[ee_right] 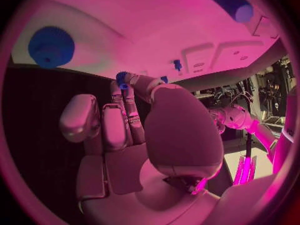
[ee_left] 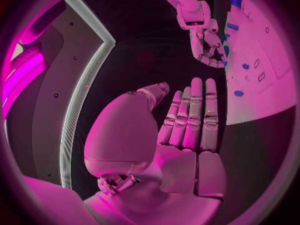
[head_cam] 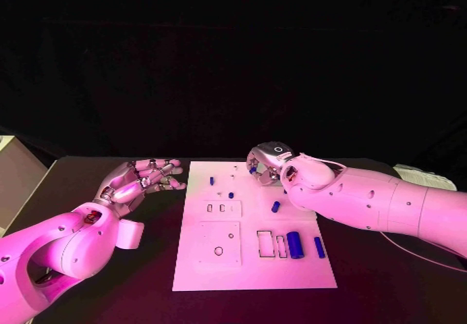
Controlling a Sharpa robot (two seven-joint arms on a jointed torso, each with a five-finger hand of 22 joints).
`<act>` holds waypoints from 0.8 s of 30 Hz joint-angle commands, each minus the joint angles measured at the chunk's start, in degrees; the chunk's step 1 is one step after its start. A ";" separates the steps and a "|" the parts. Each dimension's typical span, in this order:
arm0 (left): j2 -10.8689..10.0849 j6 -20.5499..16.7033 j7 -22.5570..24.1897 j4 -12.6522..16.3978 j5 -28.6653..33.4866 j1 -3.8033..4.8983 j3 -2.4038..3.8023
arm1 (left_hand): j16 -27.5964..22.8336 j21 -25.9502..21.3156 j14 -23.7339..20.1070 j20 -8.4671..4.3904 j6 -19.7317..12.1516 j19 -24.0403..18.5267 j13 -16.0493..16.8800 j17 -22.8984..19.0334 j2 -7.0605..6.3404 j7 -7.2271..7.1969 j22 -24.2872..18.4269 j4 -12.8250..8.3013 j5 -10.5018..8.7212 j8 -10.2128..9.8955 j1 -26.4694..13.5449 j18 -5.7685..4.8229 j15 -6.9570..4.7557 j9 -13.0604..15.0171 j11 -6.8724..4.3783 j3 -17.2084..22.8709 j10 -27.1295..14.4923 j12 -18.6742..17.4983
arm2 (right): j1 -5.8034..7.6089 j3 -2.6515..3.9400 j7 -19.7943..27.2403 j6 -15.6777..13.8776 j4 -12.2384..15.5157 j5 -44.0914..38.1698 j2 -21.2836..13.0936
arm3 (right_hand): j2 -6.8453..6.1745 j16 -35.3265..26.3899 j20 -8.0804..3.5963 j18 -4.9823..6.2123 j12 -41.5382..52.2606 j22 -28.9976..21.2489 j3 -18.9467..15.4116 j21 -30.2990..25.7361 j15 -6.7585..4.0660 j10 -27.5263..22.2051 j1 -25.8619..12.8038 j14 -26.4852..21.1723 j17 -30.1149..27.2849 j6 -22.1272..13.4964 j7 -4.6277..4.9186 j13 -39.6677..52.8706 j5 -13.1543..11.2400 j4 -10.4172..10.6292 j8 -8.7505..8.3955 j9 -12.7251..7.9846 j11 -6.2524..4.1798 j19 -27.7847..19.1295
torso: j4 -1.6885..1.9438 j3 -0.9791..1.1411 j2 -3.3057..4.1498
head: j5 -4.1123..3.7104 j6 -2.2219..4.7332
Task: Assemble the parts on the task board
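The right robot hand (head_cam: pixel 266 164) hangs over the far right part of the white board (head_cam: pixel 253 270), pinching a small blue piece (ee_right: pixel 122 78) at its fingertips, probably to seat it. The left robot hand (head_cam: pixel 146 179) waits released off the board's left edge, over bare counter (head_cam: pixel 146 270). Other blue pieces (head_cam: pixel 295 244) lie near the board's right edge.

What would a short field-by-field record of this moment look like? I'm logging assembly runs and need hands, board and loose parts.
left hand: beside the board's left edge, fingers apart, holding nothing
right hand: over the board's far right edge, fingers pinching a small blue part
task board: white plate, centre of the black table
large blue cylinder: lying near the board's right side
blue rod: lying right of the cylinder
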 commanded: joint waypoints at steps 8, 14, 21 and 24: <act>0.32 1.33 0.18 0.10 -0.42 -0.02 0.05 | 0.41 0.02 -0.61 0.19 -0.05 -0.39 0.10 0.08 -0.42 0.55 0.10 -0.02 0.00 -0.05 0.03 0.54 0.01 0.10 0.22 0.46 -0.03 -0.19 | 0.07 0.12 -1.82 -4.08 -4.28 -0.63 4.72 | 1.11 0.40 -0.41 -0.80 0.02 0.30 0.23 0.43 -0.22 3.62 0.70 1.33 -0.01 -0.36 0.41 2.51 0.28 -0.71 -0.06 0.27 -3.32 -0.07 | 0.28 -0.16 0.18 | -0.14 0.18; 0.42 1.39 0.14 0.02 -0.51 -0.02 0.05 | 0.41 0.02 -0.61 0.19 -0.05 -0.39 0.10 0.08 -0.42 0.55 0.10 -0.02 0.00 -0.05 0.03 0.54 0.01 0.10 0.22 0.46 -0.03 -0.19 | 0.04 0.13 -1.94 -4.60 -5.74 -0.52 5.99 | 1.08 0.46 -0.39 -0.82 -0.10 0.35 0.29 0.46 -0.18 3.50 0.62 1.35 0.05 -0.51 0.47 2.54 0.34 -0.76 -0.11 0.34 -3.26 -0.08 | 0.70 -0.35 0.20 | -0.17 0.02; 0.34 1.39 0.10 0.02 -0.56 -0.01 0.05 | 0.46 0.02 -0.70 0.20 -0.06 -0.43 0.10 0.10 -0.44 0.56 0.10 -0.05 -0.01 -0.06 0.06 0.54 0.02 0.10 0.23 0.48 -0.05 -0.19 | 0.03 0.18 -2.03 -4.86 -6.88 -0.80 6.75 | 1.07 0.50 -0.38 -0.82 -0.17 0.38 0.33 0.48 -0.15 3.45 0.57 1.35 0.06 -0.60 0.51 2.57 0.41 -0.81 -0.14 0.40 -3.22 -0.09 | 0.81 -0.56 0.32 | -0.20 0.19; 0.33 1.41 0.08 0.04 -0.57 -0.01 0.05 | 0.46 0.02 -0.70 0.20 -0.06 -0.43 0.10 0.10 -0.44 0.56 0.10 -0.05 -0.01 -0.06 0.06 0.54 0.02 0.10 0.23 0.48 -0.05 -0.19 | 0.03 0.18 -1.93 -4.75 -7.21 -0.88 6.96 | 1.05 0.58 -0.37 -0.86 -0.19 0.58 0.34 0.63 -0.14 3.44 0.55 1.38 0.20 -0.62 0.52 2.58 0.43 -0.82 -0.14 0.42 -3.22 -0.05 | 0.82 -0.56 0.35 | -0.19 0.20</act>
